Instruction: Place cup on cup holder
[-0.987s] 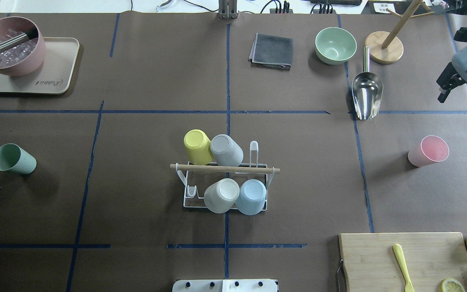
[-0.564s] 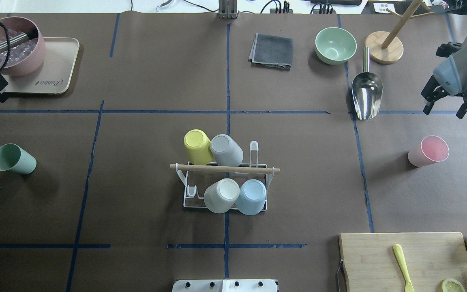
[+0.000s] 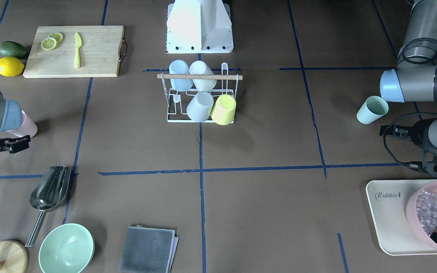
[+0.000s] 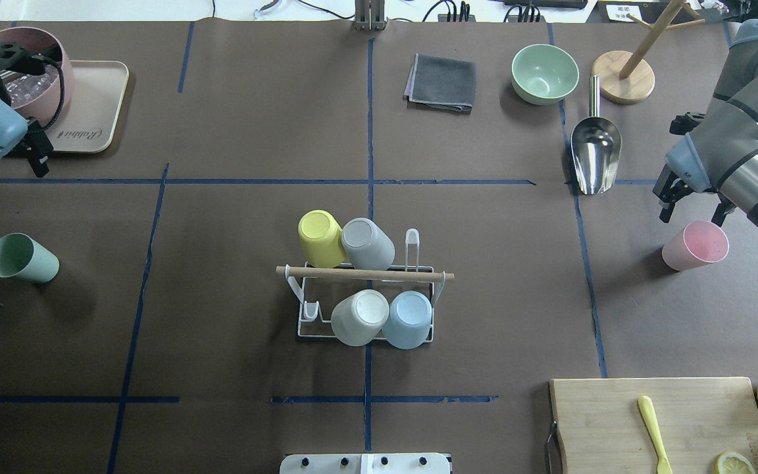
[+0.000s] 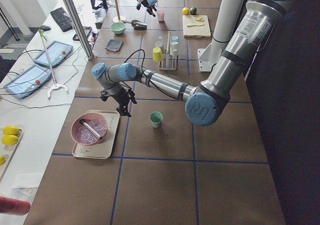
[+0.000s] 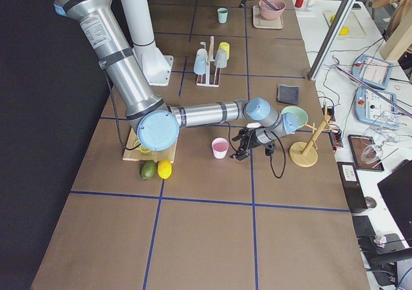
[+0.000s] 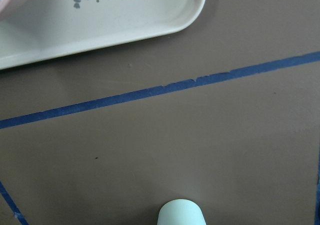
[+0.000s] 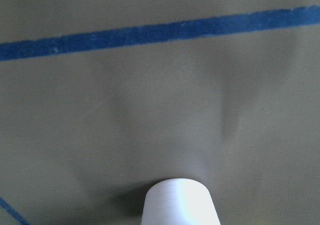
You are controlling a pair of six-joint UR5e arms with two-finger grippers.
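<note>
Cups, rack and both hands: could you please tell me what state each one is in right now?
cup holder, upright, four cups upside down on it, two prongs free.
pink cup, upright on the table, not held.
green cup, upright on the table, not held.
right hand, open, empty, close by the pink cup.
left hand, near the tray, open.
green bowl, upright, empty.

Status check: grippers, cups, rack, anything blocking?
Right gripper open, empty, next to pink cup, no contact. Left gripper by tray, open; green cup untouched. Cup holder part full, two prongs free. Nothing between cups and holder.
</note>
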